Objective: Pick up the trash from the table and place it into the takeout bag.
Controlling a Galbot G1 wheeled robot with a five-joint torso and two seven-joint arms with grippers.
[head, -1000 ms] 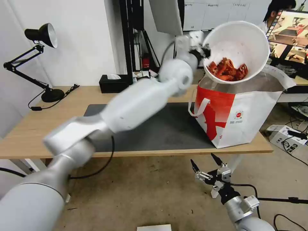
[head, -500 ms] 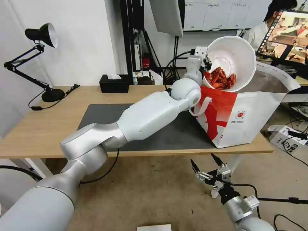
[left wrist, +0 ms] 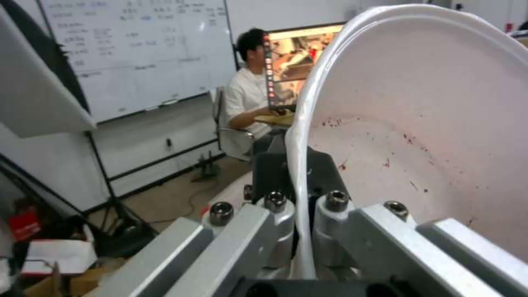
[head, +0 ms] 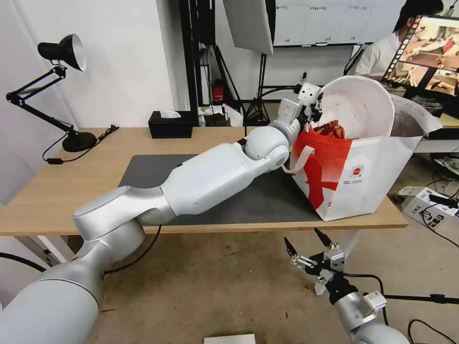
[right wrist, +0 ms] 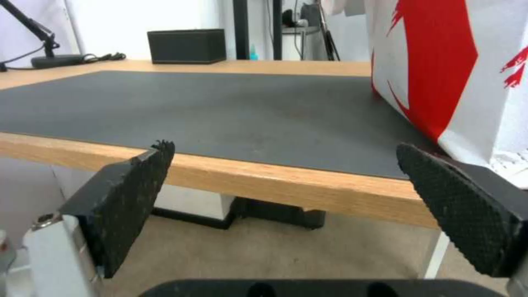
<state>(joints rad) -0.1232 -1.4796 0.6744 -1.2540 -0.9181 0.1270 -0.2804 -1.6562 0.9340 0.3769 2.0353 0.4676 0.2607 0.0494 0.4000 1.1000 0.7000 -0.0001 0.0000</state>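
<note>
The left gripper [head: 313,111] is clenching the bowl [head: 358,102] rim, tilting it inside the bag [head: 354,167]; the right gripper [head: 308,244] is hanging released in front of the table [head: 57,191].

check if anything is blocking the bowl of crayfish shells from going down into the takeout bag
Nothing visible does. The left end effector grips the rim of the bowl, which is tilted and already partly inside the open mouth of the takeout bag.

A black desk lamp [head: 62,52] stands left; a black tissue box [head: 169,124] (white tissue on top) sits behind the mat.
</note>
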